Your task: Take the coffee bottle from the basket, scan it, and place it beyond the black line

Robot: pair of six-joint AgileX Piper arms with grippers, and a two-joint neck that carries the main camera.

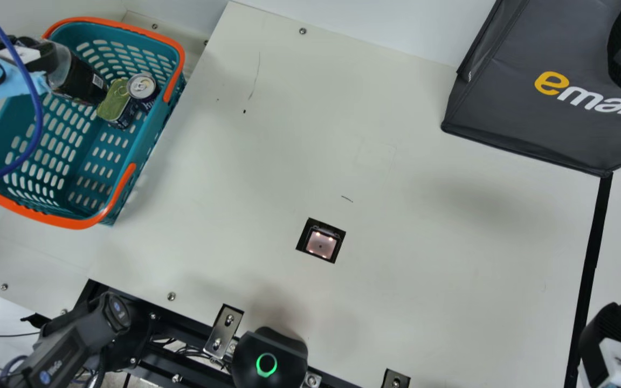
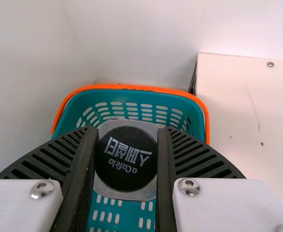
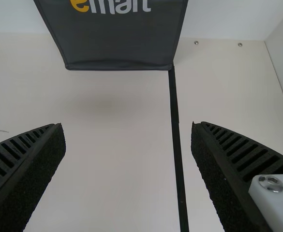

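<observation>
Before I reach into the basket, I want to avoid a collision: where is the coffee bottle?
In the main view's upper left, the coffee bottle is held by the left end effector at the basket, next to the green-topped can.

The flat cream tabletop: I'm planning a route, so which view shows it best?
The main view: it takes in the tabletop from the teal plastic basket to beyond the black tape line. The left wrist view shows one corner near the basket; the right wrist view, the stretch around the line, by the dark grey fabric bag.
</observation>
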